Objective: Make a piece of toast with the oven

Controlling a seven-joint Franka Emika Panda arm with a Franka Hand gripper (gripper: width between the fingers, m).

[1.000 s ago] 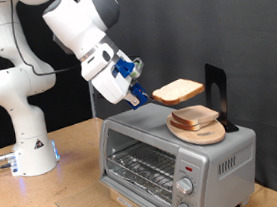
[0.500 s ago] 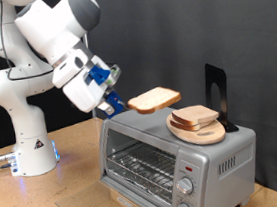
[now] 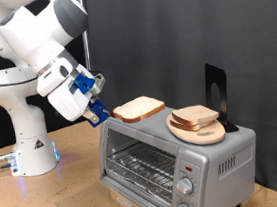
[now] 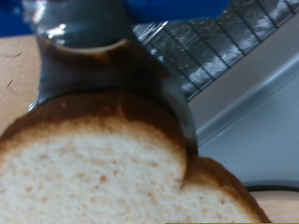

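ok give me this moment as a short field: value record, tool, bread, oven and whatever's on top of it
tool: in the air over the oven's end on the exterior view's left, shut on the piece of toast
piece of toast: held level by one edge, above the oven, not touching it
oven: door down, wire rack bare
on oven top: round wooden board carrying two stacked bread slices
behind board: upright black stand

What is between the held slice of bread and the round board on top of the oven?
Nothing: in the exterior view, only bare oven top separates the bread slice from the board.
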